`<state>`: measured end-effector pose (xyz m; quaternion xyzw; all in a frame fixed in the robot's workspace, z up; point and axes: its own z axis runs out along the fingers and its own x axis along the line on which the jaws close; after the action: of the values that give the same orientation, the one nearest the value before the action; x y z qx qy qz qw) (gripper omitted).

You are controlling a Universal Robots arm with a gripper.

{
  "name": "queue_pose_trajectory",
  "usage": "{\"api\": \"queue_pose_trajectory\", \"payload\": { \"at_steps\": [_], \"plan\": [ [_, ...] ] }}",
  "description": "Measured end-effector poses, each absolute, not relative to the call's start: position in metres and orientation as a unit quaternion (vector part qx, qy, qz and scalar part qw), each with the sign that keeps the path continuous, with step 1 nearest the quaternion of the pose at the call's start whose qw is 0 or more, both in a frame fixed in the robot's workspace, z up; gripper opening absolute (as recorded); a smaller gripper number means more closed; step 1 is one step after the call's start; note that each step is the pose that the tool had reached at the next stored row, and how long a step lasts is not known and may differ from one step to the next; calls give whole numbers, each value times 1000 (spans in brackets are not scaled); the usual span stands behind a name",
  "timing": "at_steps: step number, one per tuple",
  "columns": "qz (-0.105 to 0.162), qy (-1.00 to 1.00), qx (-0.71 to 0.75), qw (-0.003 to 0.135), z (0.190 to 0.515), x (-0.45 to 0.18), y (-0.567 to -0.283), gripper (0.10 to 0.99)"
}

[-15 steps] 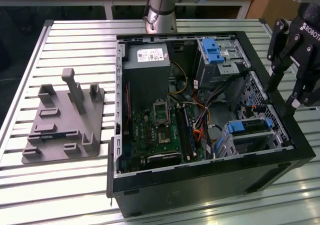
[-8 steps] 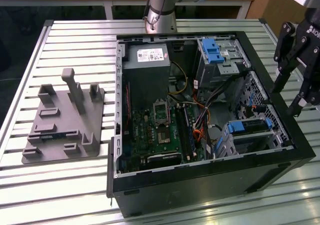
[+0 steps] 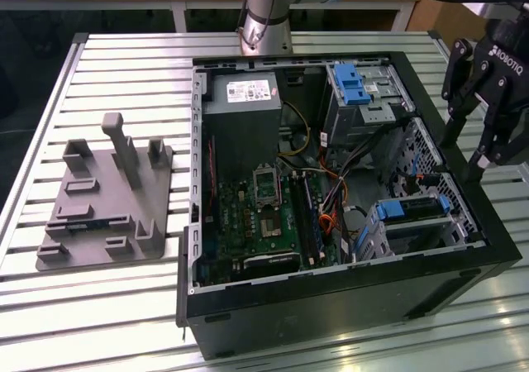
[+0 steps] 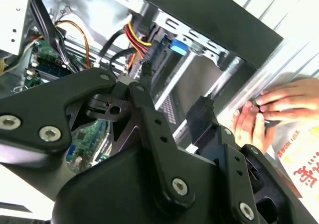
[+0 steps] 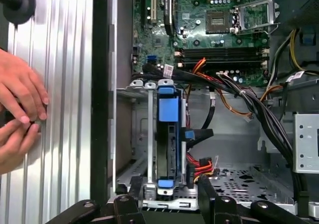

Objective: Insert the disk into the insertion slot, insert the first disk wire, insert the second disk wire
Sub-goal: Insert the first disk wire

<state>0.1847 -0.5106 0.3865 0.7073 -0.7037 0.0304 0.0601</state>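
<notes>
Gripper (image 3: 465,157): fingers apart, empty. Disk (image 5: 168,107): beneath it, seated on edge in slot (image 5: 149,134). Hazards: wires (image 5: 249,104) beside disk may snag the fingers; person's hands (image 5: 17,114) close alongside.

The slatted aluminium table (image 3: 124,66) carries an open black computer case (image 3: 331,306) lying on its side. Well apart, toward the exterior view's left, a grey fixture plate (image 3: 99,207) with upright posts lies flat. A person's hands (image 5: 17,92) are over the slats beside the case.
</notes>
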Motion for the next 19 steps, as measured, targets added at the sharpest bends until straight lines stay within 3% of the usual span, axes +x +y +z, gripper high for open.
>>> {"api": "queue_pose_trajectory", "payload": {
  "at_steps": [10,11,13,16,17,19],
  "plan": [
    [29,-711,699,62,368,186,-494,557],
    [28,-712,699,62,366,186,-492,541],
    [28,-713,698,63,363,186,-489,412],
    [27,-714,697,64,357,187,-487,353],
    [27,-714,697,64,356,188,-487,294],
    [26,-714,697,65,356,189,-487,294]
  ]
}}
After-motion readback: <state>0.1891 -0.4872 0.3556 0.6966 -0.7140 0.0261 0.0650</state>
